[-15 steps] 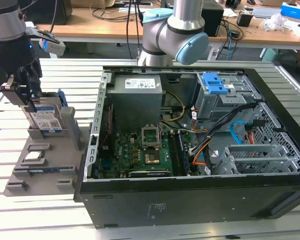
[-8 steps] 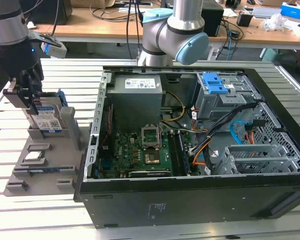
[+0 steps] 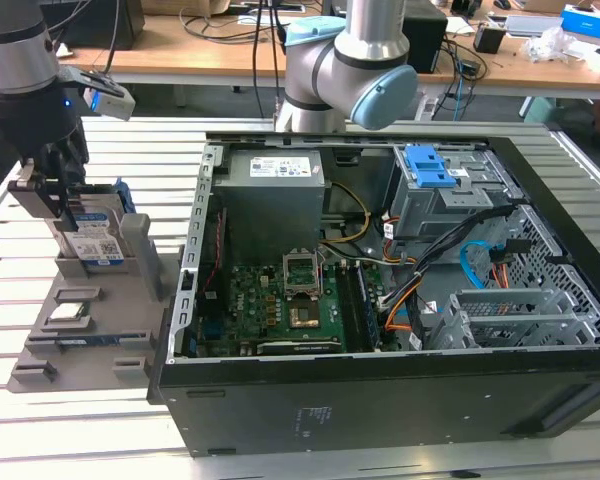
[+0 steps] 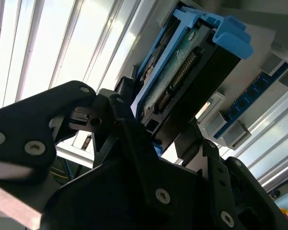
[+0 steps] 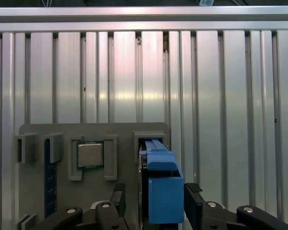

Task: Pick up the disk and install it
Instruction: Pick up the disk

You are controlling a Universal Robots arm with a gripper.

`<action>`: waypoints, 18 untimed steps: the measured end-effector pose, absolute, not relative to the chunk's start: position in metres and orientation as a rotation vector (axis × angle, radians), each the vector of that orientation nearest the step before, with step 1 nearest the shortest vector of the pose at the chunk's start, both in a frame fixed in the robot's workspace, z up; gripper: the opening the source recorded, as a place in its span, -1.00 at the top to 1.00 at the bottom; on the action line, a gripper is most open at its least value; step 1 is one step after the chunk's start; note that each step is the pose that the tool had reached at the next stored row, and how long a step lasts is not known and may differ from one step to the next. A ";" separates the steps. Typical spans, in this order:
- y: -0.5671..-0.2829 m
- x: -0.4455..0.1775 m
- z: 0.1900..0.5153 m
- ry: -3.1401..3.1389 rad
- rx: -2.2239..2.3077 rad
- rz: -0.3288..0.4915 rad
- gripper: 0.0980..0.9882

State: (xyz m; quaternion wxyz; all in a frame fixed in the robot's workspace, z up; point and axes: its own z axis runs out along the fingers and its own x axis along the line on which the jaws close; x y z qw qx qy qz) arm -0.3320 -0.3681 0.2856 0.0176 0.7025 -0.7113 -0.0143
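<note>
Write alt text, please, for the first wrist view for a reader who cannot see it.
The gripper straddles the disk, standing on edge in a grey holder on a ribbed metal table. A processor chip lies in a neighbouring recess.

The disk (image 4: pixel 182 67) has its near end hidden behind the fingers (image 4: pixel 127 129) in the second wrist view.

Your arm (image 3: pixel 350 60) stands behind the PC case (image 3: pixel 380 400). Wrist (image 3: pixel 20 70) is upright, off the case's side twd exterior view's left. Gripper (image 3: pixel 65 215) points straight down, near the case. Fingers (image 5: pixel 193 199) straddle the disk (image 3: pixel 98 240), one per flat side, open around it in second wrist view.
</note>
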 end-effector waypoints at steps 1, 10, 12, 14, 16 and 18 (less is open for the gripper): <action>-0.368 -0.332 0.286 -2.210 2.183 -0.044 -0.13; -0.368 -0.332 0.285 -2.210 2.183 -0.044 0.41; -0.368 -0.332 0.285 -2.210 2.183 -0.044 0.41; -0.368 -0.332 0.285 -2.210 2.183 -0.044 0.41; -0.368 -0.332 0.285 -2.210 2.183 -0.044 0.41; -0.368 -0.332 0.285 -2.210 2.183 -0.044 0.41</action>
